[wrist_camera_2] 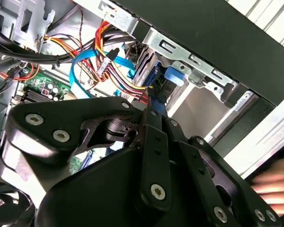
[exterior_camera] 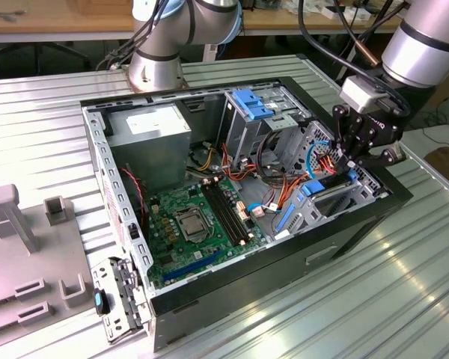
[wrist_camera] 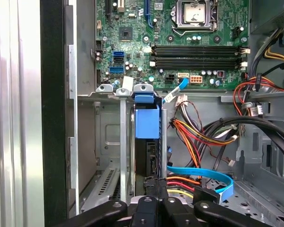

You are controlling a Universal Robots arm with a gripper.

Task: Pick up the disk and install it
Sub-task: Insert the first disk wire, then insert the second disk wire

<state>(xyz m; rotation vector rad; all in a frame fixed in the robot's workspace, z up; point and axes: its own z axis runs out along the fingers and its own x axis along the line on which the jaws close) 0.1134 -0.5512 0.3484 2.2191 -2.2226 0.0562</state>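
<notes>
Black gripper (wrist_camera: 154,208) linkages sit nearest the lens in both wrist views, at the end of the disk (wrist_camera: 147,137), which stands on edge in its drive cage (wrist_camera: 114,156). The claw is shut. Judging from this, the disk is picked up and mostly inserted; final seating seems left. Only the exterior view gives the whole computer case (exterior_camera: 359,224) with the gripper (exterior_camera: 357,158) over its right end, while the first wrist view shows the motherboard (wrist_camera: 180,42) beyond the cage.
</notes>
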